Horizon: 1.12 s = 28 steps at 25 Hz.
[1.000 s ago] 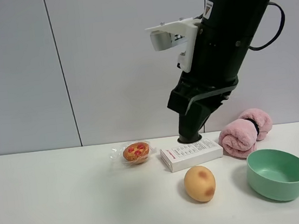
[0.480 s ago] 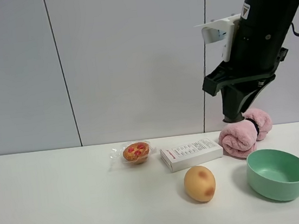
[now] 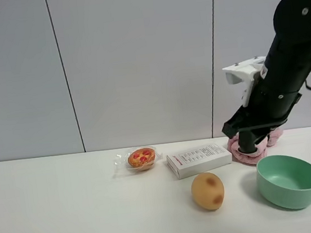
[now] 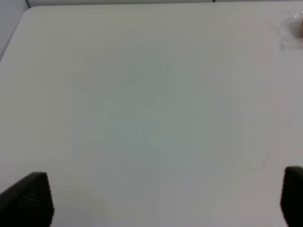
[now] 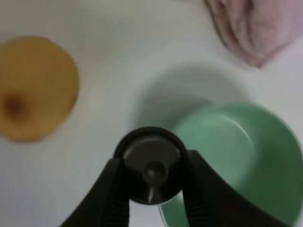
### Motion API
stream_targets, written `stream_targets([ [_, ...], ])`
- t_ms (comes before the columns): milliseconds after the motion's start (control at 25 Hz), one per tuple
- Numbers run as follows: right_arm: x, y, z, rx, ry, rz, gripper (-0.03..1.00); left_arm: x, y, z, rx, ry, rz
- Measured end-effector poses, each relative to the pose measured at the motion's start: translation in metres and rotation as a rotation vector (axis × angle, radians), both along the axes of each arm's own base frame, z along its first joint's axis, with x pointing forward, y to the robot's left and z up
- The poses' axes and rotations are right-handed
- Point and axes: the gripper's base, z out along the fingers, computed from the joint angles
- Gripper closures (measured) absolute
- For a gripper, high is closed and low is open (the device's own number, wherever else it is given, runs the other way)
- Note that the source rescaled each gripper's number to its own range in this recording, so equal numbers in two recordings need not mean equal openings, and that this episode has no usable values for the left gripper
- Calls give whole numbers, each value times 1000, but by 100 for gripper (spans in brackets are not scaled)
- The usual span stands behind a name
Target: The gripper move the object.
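My right gripper [image 3: 249, 148] hangs from the thick black arm with a white bracket, low in front of the pink towel and just left of the green bowl [image 3: 290, 193]. It is shut on the object, a small dark grey-brown coffee capsule [image 5: 150, 165], seen end-on between the two black fingers [image 5: 112, 189]. In the right wrist view the capsule sits over the bowl's near rim [image 5: 236, 142]. My left gripper [image 4: 158, 198] is open and empty over bare white table; only its two fingertips show at the frame's lower corners. It does not show in the exterior high view.
A tan spotted potato-like ball [image 3: 208, 191] lies left of the bowl, and also shows in the right wrist view [image 5: 35, 87]. A white box [image 3: 199, 160] and a wrapped tart [image 3: 141, 157] lie behind. A rolled pink towel [image 3: 234, 151] sits behind the right gripper.
My right arm has swung right from above the white box and come down beside the green bowl, in front of the towel, with the capsule in its jaws.
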Motion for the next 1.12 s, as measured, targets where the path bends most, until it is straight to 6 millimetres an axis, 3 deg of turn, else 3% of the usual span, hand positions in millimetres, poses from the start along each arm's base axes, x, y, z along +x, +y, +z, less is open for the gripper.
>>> stream_targets([
  [280, 21, 10, -41, 30, -39, 13, 97, 0, 0, 0, 0, 0, 0],
  [560, 31, 15, -70, 40, -65, 30, 97, 0, 0, 0, 0, 0, 0],
  [840, 33, 16, -90, 29, -34, 33, 97, 0, 0, 0, 0, 0, 0],
  [1120, 35, 13, -90, 34, -40, 20, 97, 0, 0, 0, 0, 0, 0],
])
